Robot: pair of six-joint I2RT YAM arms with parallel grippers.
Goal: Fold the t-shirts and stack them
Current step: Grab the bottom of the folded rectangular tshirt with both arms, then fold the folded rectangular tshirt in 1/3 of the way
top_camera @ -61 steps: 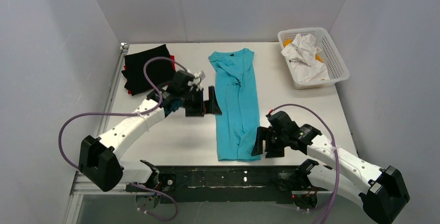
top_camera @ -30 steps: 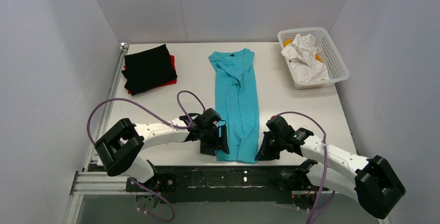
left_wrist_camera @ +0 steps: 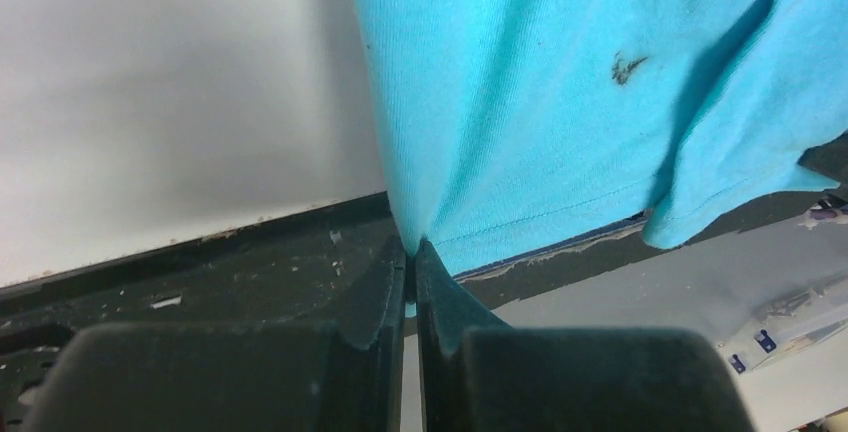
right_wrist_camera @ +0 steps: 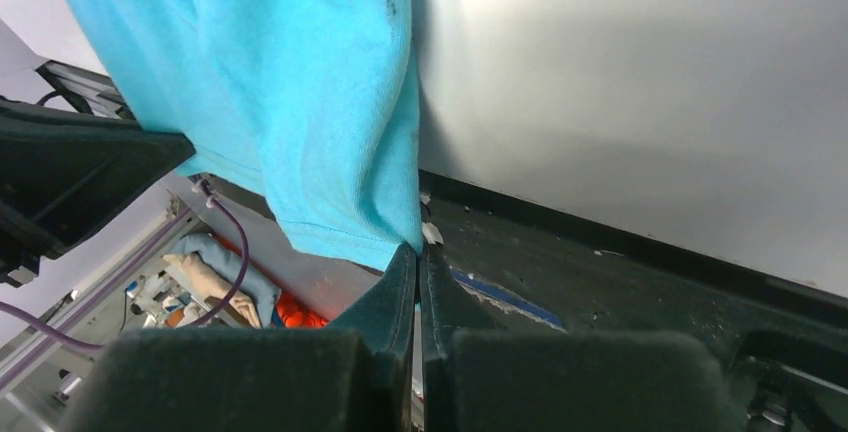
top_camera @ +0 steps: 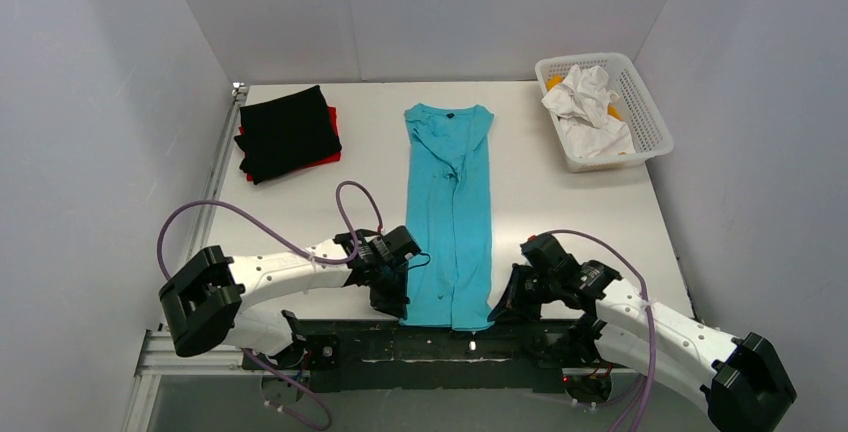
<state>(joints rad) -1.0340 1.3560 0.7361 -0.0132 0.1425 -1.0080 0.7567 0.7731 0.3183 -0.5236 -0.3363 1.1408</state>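
The left fingers (left_wrist_camera: 372, 297) and right fingers (right_wrist_camera: 396, 287) are each clamped on a hem corner of the blue shirt (top_camera: 450, 212), lying lengthwise on the surface (top_camera: 560, 202) (hem over the near edge). Pinches look thin: a corner may slip, or uneven lifting skew the fold

10 o'clock: I see only the red t-shirt's (top_camera: 326, 160) edge under the black t-shirt (top_camera: 288, 132). Wrist views crop the turquoise t-shirt (left_wrist_camera: 520, 82) at 12 o'clock.
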